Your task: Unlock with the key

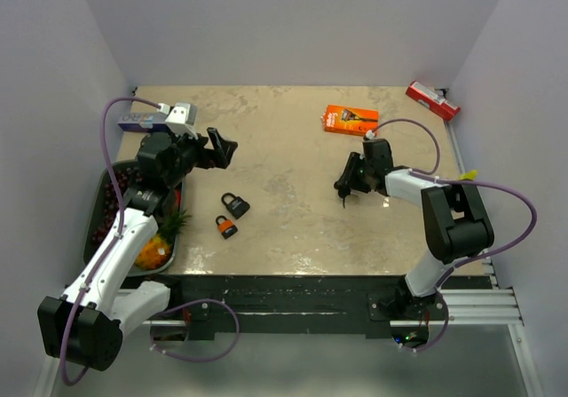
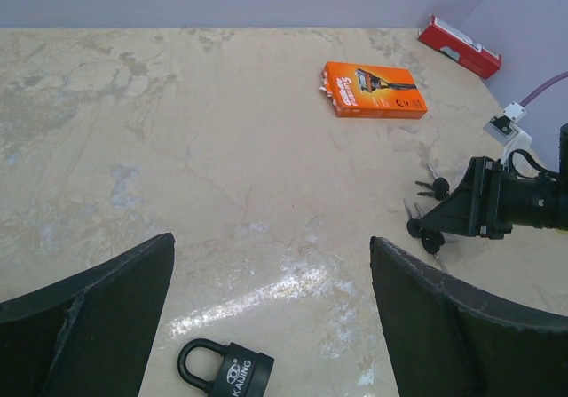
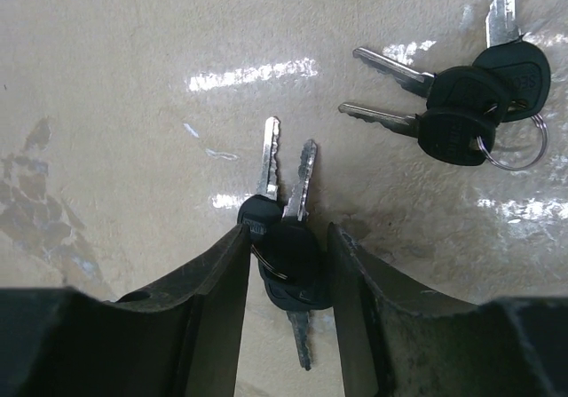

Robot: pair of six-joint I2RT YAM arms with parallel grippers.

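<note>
From above, the left end effector [image 1: 223, 147] is seen wide open and empty, near the black padlock [image 1: 235, 205] on the surface. In its wrist view, the black padlock is framed between the fingers. In the right wrist view, the key bunch [image 3: 282, 257] is between the closing jaws of the right end effector [image 3: 288, 230].

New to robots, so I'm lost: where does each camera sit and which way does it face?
Top external: above and behind, looking down at the table; left arm and right arm show.
Left wrist: looks across the table past its open jaws.
Right wrist: looks down at the key bunch between its jaws.
Shared: top and left wrist show the black padlock.
</note>
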